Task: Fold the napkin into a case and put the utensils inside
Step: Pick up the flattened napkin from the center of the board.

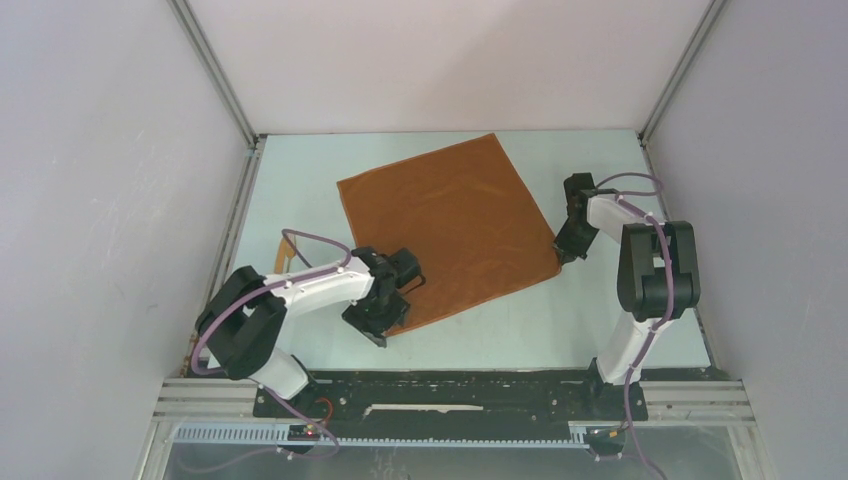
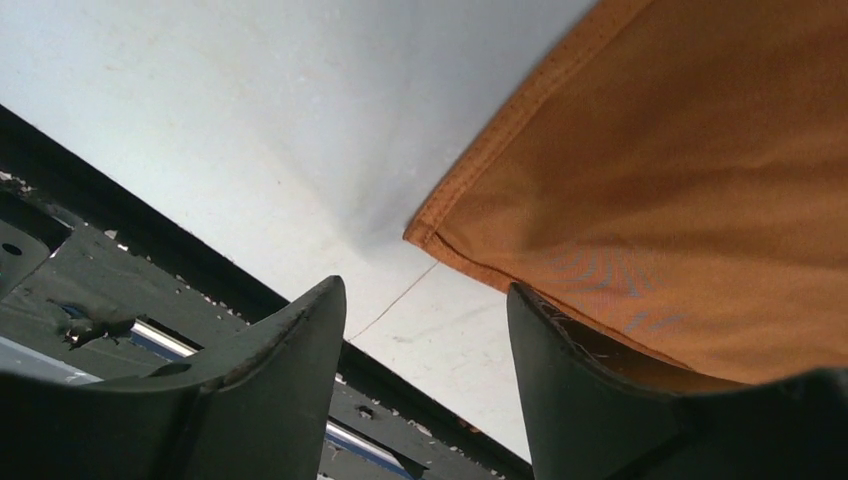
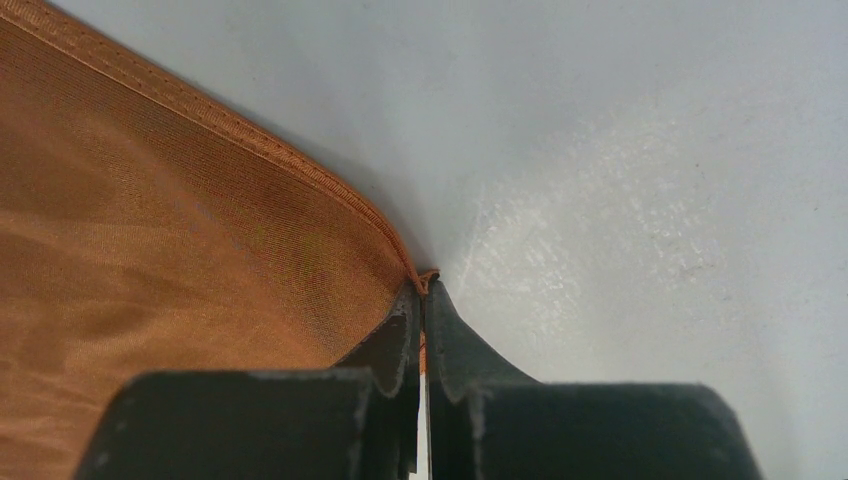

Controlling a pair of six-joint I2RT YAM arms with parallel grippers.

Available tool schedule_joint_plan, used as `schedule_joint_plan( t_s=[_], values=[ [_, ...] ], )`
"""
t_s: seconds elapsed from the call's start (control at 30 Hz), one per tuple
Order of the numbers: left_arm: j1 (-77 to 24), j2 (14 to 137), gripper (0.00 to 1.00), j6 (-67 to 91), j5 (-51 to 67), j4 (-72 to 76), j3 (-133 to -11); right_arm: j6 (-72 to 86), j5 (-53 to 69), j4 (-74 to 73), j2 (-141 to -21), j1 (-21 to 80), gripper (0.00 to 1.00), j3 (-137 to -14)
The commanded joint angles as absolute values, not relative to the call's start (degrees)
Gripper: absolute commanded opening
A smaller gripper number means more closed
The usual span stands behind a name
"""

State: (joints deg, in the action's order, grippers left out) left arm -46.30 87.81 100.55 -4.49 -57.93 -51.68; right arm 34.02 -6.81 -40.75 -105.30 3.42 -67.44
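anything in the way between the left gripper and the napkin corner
Nothing visible. The open left gripper sits right at the napkin corner, with only bare table before it. The right gripper pinches another corner.

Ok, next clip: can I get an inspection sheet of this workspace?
Surface: pale table, lightly scuffed.
Job's things: napkin spread flat, unfolded; slim tan pieces, likely utensils, at the left edge, partly hidden.
Clutter: nothing seen.
Grippers: left tool open at napkin's near corner; right tool shut on its right corner.
Cables: purple cables, one loop each side.
Surroundings: white walls, metal frame posts.
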Motion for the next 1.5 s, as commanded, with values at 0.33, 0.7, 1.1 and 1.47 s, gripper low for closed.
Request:
schedule_joint_plan(
  t_s=[0.33,0.7,1.1,1.47],
  values=[
    [-42.90,89.63,0.60,99.44,-4.65,-52.32,-48.45,35.94,-4.76,-40.42,-106.52,3.17,0.00,-65.07],
    [-42.21,91.77,0.43,99.47,-5.38,-48.05,-44.93,35.94,-4.59,-40.67,-106.61,2.90,0.00,-65.06],
    [-40.92,88.84,0.00,95.99,-11.36,-52.15,-46.91,33.97,-4.66,-39.72,-104.34,2.94,0.00,-65.12],
    [-39.99,79.98,0.00,88.56,-21.37,-59.03,-54.04,29.13,0.72,-36.23,-94.03,2.24,0.00,-64.30]
  ],
)
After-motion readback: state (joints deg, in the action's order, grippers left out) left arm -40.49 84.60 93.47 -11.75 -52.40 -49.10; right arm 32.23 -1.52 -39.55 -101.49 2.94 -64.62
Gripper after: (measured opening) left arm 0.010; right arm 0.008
